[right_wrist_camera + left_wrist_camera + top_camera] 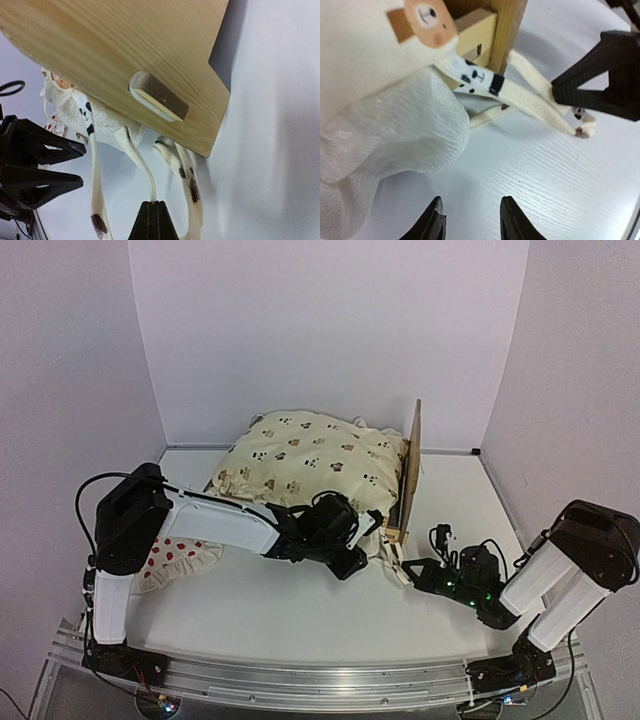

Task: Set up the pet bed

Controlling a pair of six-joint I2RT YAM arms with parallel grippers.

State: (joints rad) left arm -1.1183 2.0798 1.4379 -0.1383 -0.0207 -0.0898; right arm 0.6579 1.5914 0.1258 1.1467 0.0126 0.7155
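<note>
Presently, with your right claw (pixel 154 207) clamped on the quilt tie (pixel 136 156) and left claw (pixel 470 215) part-open, empty, pull gently.

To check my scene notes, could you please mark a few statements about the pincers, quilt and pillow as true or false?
1. The right pincer is shut on a tie of the quilt. True.
2. The left pincer grips the pillow. False: it is open and empty; the pillow lies apart, under the left arm.
3. The quilt is heaped against the headboard. True.
4. The pillow lies on the quilt. False: it lies on the table, left of the quilt.
</note>
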